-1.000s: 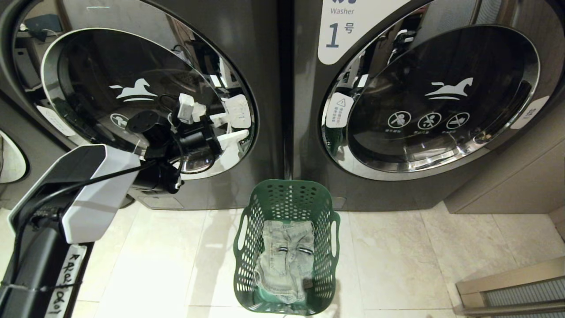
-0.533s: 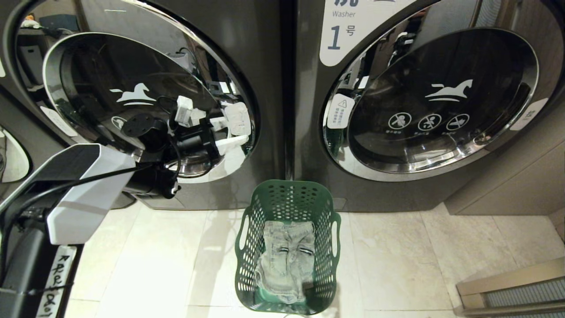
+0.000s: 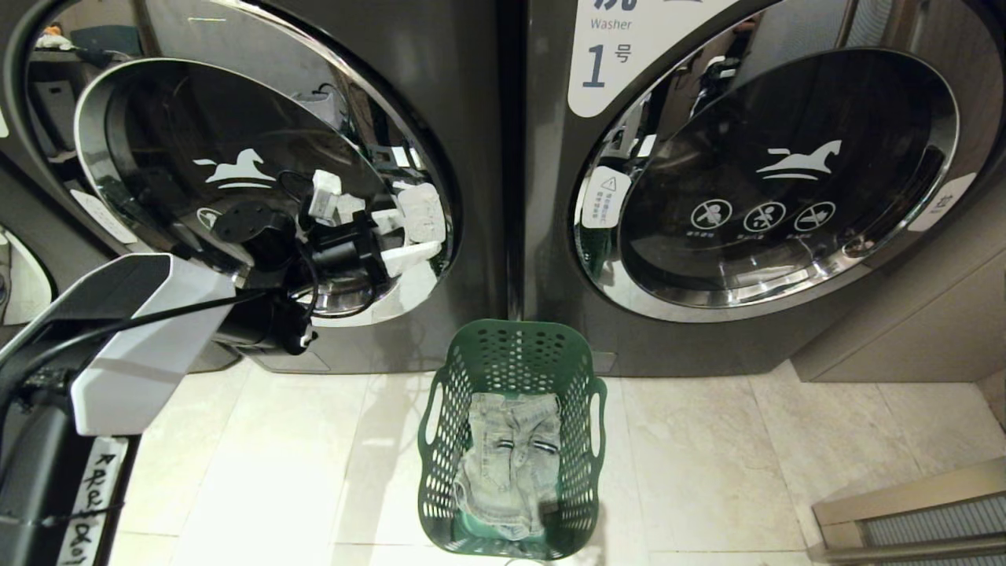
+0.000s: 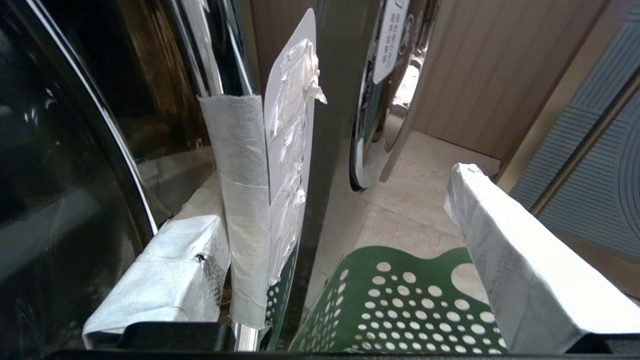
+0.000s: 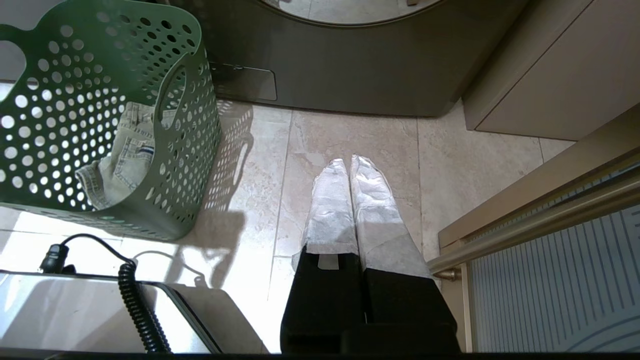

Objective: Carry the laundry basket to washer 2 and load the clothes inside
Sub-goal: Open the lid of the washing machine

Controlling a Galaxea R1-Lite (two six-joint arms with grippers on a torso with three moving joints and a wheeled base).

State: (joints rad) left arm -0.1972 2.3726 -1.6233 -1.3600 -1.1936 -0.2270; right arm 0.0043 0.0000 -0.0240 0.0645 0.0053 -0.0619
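Observation:
The green laundry basket point(image 3: 511, 350) stands on the floor between the two washers, with pale jeans point(image 3: 511, 464) lying in it. Washer 1 point(image 3: 605, 55) carries its label on the right; the unlabelled washer on the left has a round door point(image 3: 236, 173). My left gripper point(image 3: 419, 232) is open at that door's right edge. In the left wrist view one finger point(image 4: 165, 280) sits behind the tape-wrapped door handle point(image 4: 240, 200) and the other finger point(image 4: 520, 270) hangs free over the basket point(image 4: 400, 310). My right gripper point(image 5: 349, 162) is shut and empty above the tiles, beside the basket point(image 5: 100, 100).
A beige cabinet point(image 3: 904, 314) flanks washer 1 on the right. A ribbed panel with a metal rail point(image 3: 912, 511) lies at the lower right. A coiled black cable point(image 5: 135, 300) runs over a shiny plate near the right arm.
My left forearm has swung slightly left and the gripper has shifted a little along the door's edge. Its fingers stay open. The basket has not moved.

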